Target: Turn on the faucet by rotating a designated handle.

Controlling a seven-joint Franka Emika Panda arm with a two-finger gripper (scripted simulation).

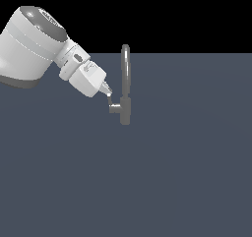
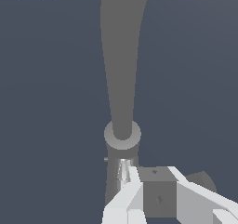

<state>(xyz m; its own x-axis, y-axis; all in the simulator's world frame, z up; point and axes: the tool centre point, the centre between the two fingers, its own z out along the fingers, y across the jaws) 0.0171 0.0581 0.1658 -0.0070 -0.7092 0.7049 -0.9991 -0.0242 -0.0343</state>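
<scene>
White gripper (image 1: 109, 94) fingertips against grey handle (image 1: 114, 106).

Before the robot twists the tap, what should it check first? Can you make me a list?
1. Gripper is at the handle, not at the tall spout: ok.
2. Fingers are on either side of the handle: ok, the wrist view shows a white finger on each side of the grey block.
3. Fingers actually squeeze the handle: cannot tell, the contact is too small to see.
4. Faucet stands upright: ok.
5. Nothing else stands near the faucet to bump: ok in both views.
6. Water is running: cannot tell, no water shows.
</scene>
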